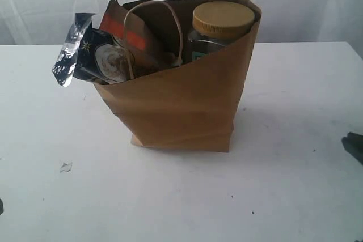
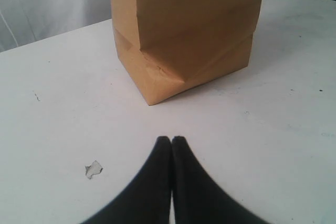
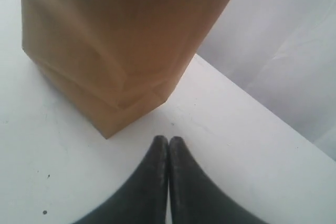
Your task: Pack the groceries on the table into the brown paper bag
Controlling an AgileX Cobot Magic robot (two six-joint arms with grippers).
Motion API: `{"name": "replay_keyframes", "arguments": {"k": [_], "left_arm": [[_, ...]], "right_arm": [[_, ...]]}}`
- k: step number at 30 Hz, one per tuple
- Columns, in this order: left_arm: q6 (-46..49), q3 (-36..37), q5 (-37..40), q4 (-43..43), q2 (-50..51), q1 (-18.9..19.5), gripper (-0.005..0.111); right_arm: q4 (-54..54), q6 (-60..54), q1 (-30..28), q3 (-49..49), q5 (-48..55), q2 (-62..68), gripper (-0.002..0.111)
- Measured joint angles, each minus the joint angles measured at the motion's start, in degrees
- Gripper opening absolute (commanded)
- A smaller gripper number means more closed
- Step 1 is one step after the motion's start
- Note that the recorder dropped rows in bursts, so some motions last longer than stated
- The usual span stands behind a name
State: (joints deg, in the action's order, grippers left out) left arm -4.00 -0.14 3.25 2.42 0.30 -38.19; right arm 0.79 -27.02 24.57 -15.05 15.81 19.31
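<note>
The brown paper bag [image 1: 181,106] stands upright mid-table, its rim folded and slanted. Out of its top stick the tan-lidded clear jar [image 1: 222,21], the brown pouch with orange-red panel [image 1: 127,29] and a long dark packet with a silvery end [image 1: 85,55] that leans over the left rim. The other groceries are hidden. In the left wrist view my left gripper [image 2: 171,139] is shut and empty, well above the table, back from the bag. My right gripper [image 3: 168,138] is likewise shut and empty, well above the table, off to the right of the bag [image 3: 115,40].
A small pale scrap [image 1: 66,167] lies on the white table [image 1: 283,196] left of the bag, also seen in the left wrist view [image 2: 93,169]. A dark bit of the right arm [image 1: 354,145] shows at the right edge. White curtain hangs behind.
</note>
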Motion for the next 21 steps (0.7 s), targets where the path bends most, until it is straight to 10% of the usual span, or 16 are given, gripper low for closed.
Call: {"name": "replay_keyframes", "arguments": {"k": [21], "left_arm": [[0.0, 0.0, 0.0, 0.0, 0.0, 0.0, 0.0]], "right_arm": [[-0.21, 0.0, -13.57, 14.76, -6.55, -18.93, 0.0]]}}
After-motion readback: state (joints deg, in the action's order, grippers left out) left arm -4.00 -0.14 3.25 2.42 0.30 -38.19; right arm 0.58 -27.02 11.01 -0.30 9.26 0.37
